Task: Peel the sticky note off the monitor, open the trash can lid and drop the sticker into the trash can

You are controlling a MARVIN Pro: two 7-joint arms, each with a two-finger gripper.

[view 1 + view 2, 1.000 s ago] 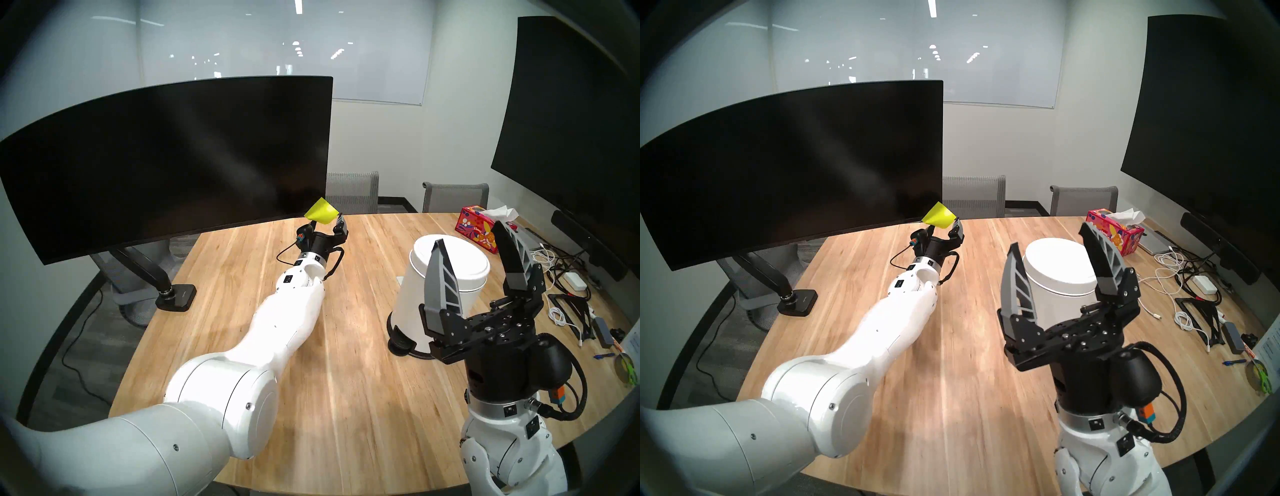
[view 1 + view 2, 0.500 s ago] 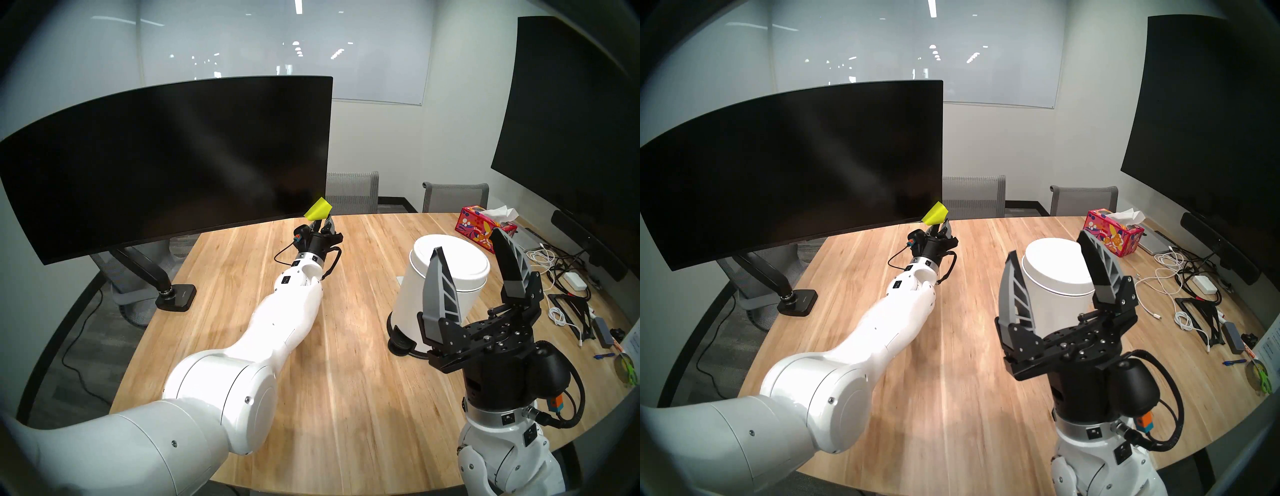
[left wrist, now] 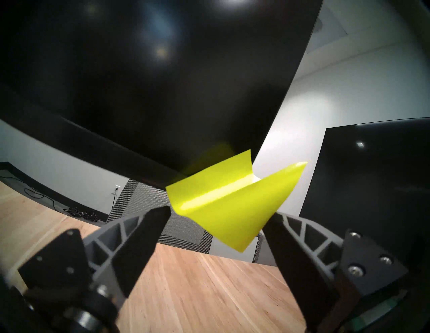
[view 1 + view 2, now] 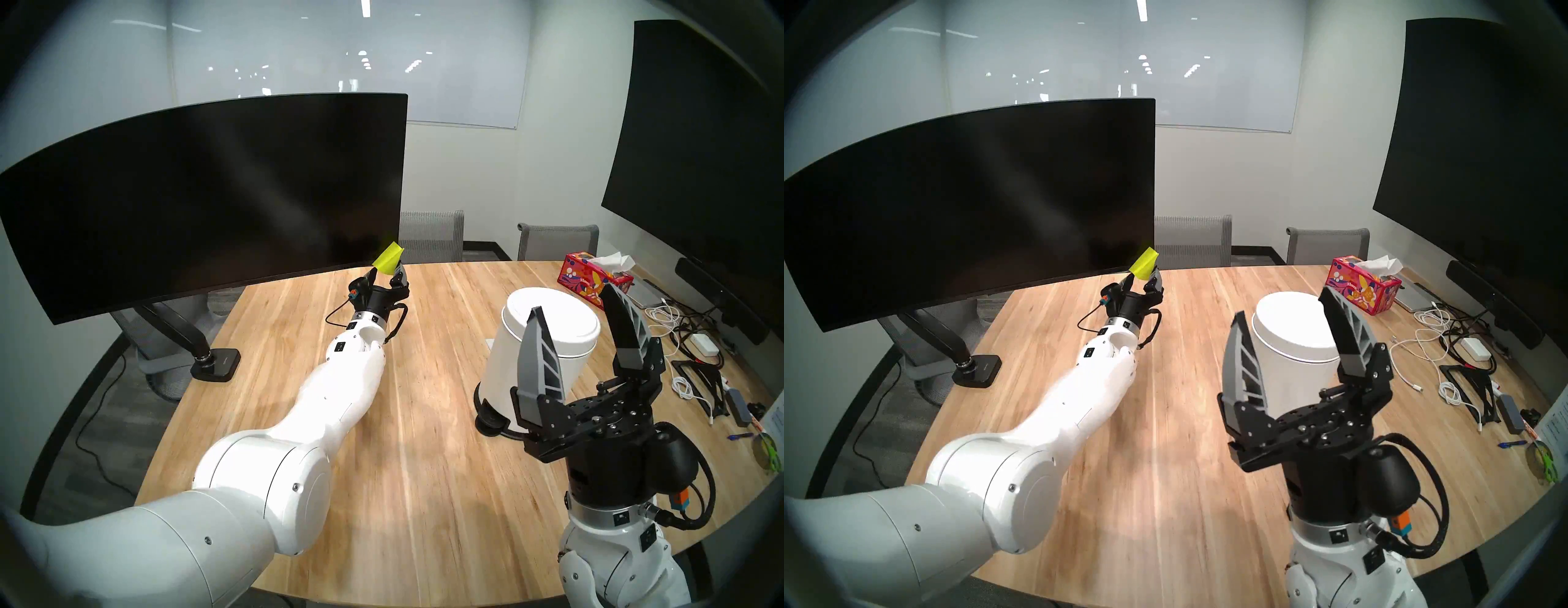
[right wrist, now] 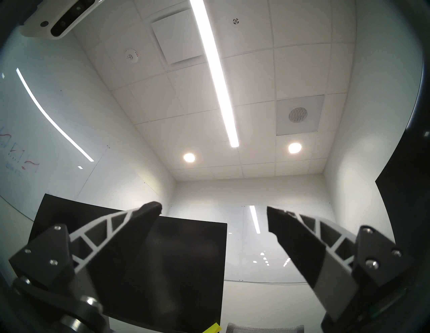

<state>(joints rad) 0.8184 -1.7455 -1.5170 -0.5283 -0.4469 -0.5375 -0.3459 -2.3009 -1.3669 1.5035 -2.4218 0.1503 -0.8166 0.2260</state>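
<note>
Yellow-green, the note (image 3: 229, 200) now folds between the left gripper's (image 3: 218, 214) half-closed jaws, narrower than a second ago but not clamped; it hangs at the monitor's (image 4: 203, 191) corner, unpeeled. Right jaws wide.

Both arms (image 4: 339, 395) have glossy white rounded shells with small black square markers, silver wrist rings and looping black cables (image 4: 704, 479). Black grippers (image 4: 589, 335) carry grey ribbed fingers and silver screws.
</note>
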